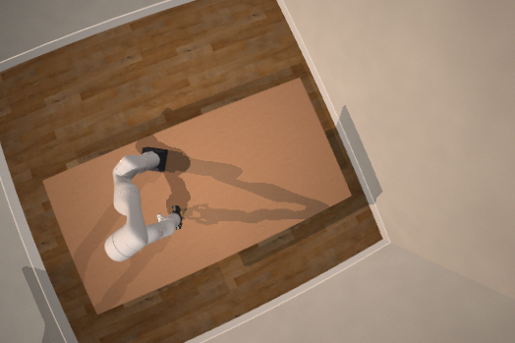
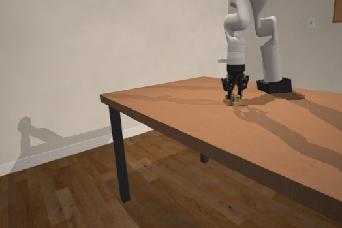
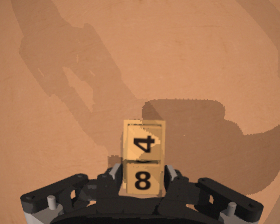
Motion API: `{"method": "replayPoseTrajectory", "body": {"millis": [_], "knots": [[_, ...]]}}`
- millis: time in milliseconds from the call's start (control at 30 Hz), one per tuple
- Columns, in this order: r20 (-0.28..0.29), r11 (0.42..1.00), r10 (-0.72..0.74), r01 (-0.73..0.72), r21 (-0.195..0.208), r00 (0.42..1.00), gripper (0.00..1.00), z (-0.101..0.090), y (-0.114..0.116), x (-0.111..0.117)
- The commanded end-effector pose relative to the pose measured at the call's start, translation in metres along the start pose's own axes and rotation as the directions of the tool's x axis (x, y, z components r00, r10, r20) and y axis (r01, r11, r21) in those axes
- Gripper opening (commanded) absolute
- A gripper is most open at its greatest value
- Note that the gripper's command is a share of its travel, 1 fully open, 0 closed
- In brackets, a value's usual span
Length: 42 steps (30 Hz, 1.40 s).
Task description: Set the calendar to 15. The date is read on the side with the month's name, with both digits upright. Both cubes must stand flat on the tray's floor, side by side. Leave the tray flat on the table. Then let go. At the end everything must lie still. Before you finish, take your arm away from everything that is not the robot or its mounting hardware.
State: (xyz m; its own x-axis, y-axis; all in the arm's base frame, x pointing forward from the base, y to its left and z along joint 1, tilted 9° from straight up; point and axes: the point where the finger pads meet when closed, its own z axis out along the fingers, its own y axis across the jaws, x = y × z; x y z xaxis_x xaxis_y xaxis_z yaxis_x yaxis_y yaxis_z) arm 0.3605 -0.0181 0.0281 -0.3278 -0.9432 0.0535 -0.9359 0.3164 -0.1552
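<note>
The yellow tray [image 2: 232, 104] [image 3: 145, 121] stands on the table and holds two yellow cubes side by side. In the wrist view the nearer cube [image 3: 142, 186] shows an 8 on top, and the farther cube [image 3: 144, 145] shows a 4 turned sideways. In the exterior view I cannot read any digit on the cubes' sides. My gripper [image 1: 179, 217] [image 2: 235, 97] [image 3: 143, 173] is open, pointing down, its fingertips on either side of the 8 cube with narrow gaps. The month's name and the front digits are not readable.
The table top [image 1: 256, 142] [image 2: 183, 114] spreads around the tray, with shadows of the arm across it. The arm's black base [image 1: 161, 162] [image 2: 275, 86] stands on the table some way from the tray.
</note>
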Motion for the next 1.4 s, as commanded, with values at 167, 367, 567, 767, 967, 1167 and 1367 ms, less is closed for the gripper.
{"method": "replayPoseTrajectory", "body": {"millis": [167, 367, 567, 767, 967, 1167, 1367], "knots": [[0.001, 1.000, 0.000, 0.000, 0.001, 1.000, 0.48, -0.001, 0.000, 0.000], [0.001, 1.000, 0.000, 0.000, 0.001, 1.000, 0.48, -0.013, 0.000, 0.000], [0.001, 1.000, 0.000, 0.000, 0.001, 1.000, 0.48, -0.028, 0.000, 0.000], [0.001, 1.000, 0.000, 0.000, 0.001, 1.000, 0.48, -0.056, 0.000, 0.000], [0.001, 1.000, 0.000, 0.000, 0.001, 1.000, 0.48, -0.079, 0.000, 0.000], [0.001, 1.000, 0.000, 0.000, 0.001, 1.000, 0.48, -0.088, 0.000, 0.000], [0.001, 1.000, 0.000, 0.000, 0.001, 1.000, 1.00, -0.090, 0.000, 0.000]]}}
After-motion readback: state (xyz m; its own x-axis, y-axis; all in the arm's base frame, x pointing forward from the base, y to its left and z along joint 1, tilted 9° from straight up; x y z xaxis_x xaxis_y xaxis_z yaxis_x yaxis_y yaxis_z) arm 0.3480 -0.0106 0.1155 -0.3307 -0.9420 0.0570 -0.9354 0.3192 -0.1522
